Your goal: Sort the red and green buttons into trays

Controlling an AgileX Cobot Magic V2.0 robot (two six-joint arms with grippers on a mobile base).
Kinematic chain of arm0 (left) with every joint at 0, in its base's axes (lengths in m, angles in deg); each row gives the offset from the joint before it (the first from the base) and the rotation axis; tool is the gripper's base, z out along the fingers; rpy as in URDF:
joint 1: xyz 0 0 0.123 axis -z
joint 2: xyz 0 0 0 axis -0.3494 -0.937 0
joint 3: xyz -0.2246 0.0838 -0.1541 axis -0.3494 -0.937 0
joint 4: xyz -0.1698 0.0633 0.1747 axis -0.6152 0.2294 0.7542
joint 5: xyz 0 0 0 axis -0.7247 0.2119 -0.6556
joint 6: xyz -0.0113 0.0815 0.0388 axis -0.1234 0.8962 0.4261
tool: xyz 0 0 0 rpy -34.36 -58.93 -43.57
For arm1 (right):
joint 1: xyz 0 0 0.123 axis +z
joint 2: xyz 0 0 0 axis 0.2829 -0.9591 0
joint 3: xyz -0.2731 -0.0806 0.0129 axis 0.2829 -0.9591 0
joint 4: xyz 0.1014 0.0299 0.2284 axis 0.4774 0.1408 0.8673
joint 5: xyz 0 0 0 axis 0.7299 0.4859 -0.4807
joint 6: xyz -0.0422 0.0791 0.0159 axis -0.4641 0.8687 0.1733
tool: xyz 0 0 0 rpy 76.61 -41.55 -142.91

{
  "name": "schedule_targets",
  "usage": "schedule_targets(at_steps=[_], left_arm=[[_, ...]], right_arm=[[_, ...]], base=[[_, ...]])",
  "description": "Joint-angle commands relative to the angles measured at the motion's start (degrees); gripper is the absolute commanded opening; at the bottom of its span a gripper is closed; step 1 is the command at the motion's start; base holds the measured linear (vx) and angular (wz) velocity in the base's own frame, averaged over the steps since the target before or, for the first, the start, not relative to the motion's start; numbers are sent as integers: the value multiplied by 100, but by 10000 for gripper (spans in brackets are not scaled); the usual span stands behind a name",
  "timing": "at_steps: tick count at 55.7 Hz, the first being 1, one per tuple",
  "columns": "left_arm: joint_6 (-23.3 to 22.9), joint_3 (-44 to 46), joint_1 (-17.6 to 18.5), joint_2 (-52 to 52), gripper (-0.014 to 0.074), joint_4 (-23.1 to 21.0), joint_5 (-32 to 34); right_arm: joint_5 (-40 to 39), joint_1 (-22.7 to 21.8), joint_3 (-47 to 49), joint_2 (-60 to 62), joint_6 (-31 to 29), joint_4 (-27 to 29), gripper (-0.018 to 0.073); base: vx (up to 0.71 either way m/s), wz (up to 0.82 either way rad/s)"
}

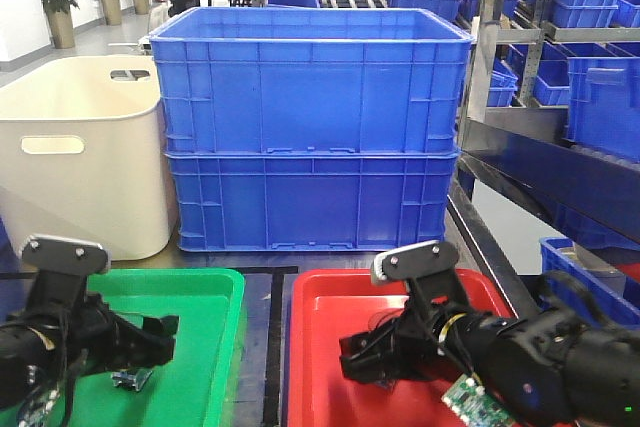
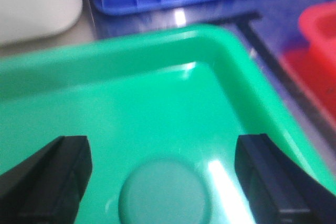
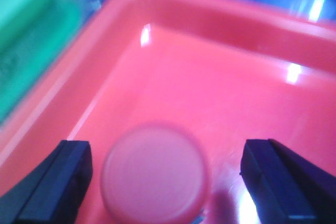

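Observation:
A round green button (image 2: pixel 164 192) lies on the floor of the green tray (image 2: pixel 157 103), between the wide-apart jaws of my left gripper (image 2: pixel 163 179), touching neither finger. A round red button (image 3: pixel 156 171), blurred, sits in the red tray (image 3: pixel 210 77) between the open jaws of my right gripper (image 3: pixel 168 179), apart from both fingers. In the front view the left gripper (image 1: pixel 165 340) hangs low over the green tray (image 1: pixel 200 297) and the right gripper (image 1: pixel 348 359) low over the red tray (image 1: pixel 330 297). A small greyish piece (image 1: pixel 132 379) lies under the left gripper.
Two stacked blue crates (image 1: pixel 312 127) stand right behind the trays. A cream bin (image 1: pixel 80 157) stands at the back left. A metal rack with blue bins (image 1: pixel 580 67) runs along the right. A dark strip (image 1: pixel 265 347) separates the two trays.

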State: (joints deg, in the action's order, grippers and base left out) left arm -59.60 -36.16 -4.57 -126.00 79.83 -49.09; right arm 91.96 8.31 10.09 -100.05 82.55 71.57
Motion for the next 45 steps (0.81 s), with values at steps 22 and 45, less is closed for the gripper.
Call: schedule_targets(at_steps=[22,45], left_arm=[[-2,198,33,2377,556,-44,245],[177,198,33,4034,523,-41,-1968]], right_arm=[[59,-27,-114,2349,-39,544,566],[-381,-27,-2076,4971,-39,235,566]], base=[[0,0],[0,0]])
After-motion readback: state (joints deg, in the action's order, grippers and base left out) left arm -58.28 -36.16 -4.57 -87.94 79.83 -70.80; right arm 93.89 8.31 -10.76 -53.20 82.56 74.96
